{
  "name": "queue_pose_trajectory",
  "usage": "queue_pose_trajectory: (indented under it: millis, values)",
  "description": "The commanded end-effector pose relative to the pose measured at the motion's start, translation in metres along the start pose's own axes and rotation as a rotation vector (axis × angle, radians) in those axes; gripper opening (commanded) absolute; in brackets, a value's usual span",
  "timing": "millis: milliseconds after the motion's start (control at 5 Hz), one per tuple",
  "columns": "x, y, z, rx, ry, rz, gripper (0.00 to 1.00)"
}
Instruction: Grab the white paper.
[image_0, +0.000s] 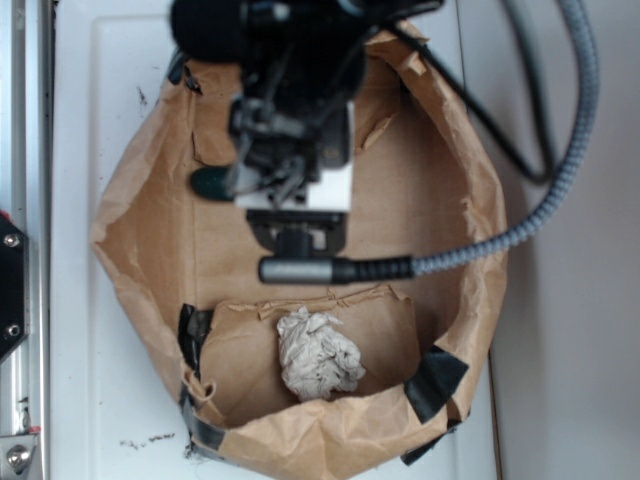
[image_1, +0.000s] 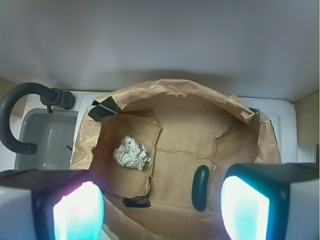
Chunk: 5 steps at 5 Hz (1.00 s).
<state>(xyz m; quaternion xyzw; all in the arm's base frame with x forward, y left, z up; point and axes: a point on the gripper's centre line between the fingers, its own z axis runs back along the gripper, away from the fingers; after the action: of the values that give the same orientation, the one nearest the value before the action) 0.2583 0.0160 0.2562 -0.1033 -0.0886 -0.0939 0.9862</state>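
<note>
Brown paper nest; wrist-only grey sink.

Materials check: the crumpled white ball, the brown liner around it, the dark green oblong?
White paper: thin matte paper, looks like tissue or wrapping stock, from its sharp grey creases. Brown liner: kraft paper, matte, wrinkled, with torn edges and black tape patches. Dark green oblong: smooth, slightly glossy, probably plastic or rubber; unclear.

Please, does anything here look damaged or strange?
Yes. The brown paper sheet lining the white tray is torn along its rim and patched with black tape. The white paper is crumpled into a ball. Nothing is spilled.
</note>
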Motion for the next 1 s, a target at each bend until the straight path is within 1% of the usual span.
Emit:
queue_pose_trajectory:
  millis: [0, 200, 400, 600, 800]
  values:
    - [0.010, 0.008, -0.027, 0.047, -0.014, 0.014, 1.00]
    - [0.005, 0.004, -0.077, 0.107, 0.085, -0.009, 1.00]
    - [-0.005, -0.002, -0.103, 0.127, 0.137, -0.034, 1.00]
    - [-0.018, -0.017, -0.147, 0.167, 0.209, -0.121, 1.00]
    - [-0.018, -0.026, -0.181, 0.221, 0.232, -0.164, 1.00]
